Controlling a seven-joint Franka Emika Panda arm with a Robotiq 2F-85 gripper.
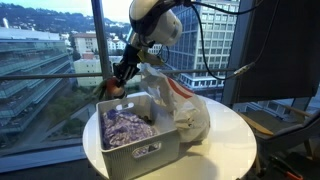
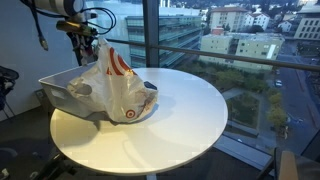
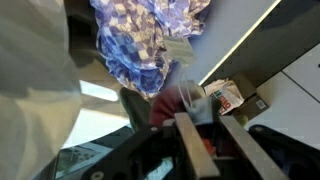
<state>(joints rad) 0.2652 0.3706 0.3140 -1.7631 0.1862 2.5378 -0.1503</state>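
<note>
Where the round white table [image 2: 190, 110] stands by the windows, a white plastic bag [image 2: 122, 85] with a red printed mark slumps against a white plastic bin [image 1: 140, 152]. The bin holds a crumpled blue-and-white patterned cloth [image 1: 128, 126]. In an exterior view the bag's long axis runs roughly upright. Its gathered top rises to a peak that points up toward the gripper [image 2: 86, 45], and its fuller bottom spreads on the tabletop beside the bin's wall. The gripper [image 1: 120, 80] hangs over the bin's far edge, just beside the bag's peak. The wrist view is blurred. It shows the gripper [image 3: 205, 120] above the cloth [image 3: 150, 40], with a red patch near the fingertips. I cannot tell whether the claw is spread or pressed together, but it is not pinching the bag.
</note>
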